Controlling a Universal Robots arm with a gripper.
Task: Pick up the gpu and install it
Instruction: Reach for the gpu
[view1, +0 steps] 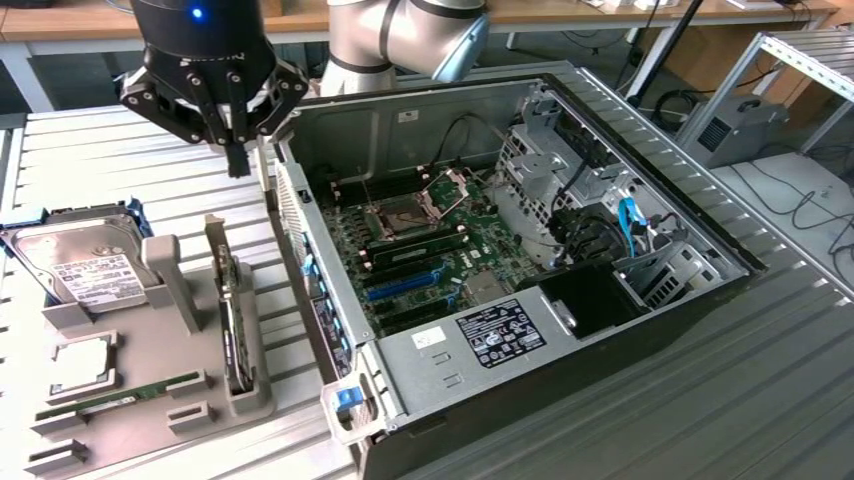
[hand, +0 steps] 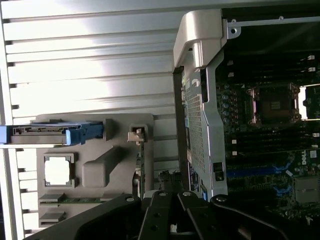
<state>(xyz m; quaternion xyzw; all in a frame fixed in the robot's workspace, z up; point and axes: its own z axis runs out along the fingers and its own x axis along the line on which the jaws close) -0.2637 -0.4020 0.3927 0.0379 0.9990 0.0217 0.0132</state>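
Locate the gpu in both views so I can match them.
Exterior view: gpu stands on edge in the grey holder, on the exterior view's left, beside the case.
Wrist view: gpu edge-on in the holder, between its block and the case.
Shared landmark: the drive in its blue caddy.

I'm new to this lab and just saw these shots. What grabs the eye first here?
The open computer case, lying mid-scene with its motherboard exposed. At the exterior view's upper left the shut, empty end effector hangs above the grey holder where the gpu stands on edge.
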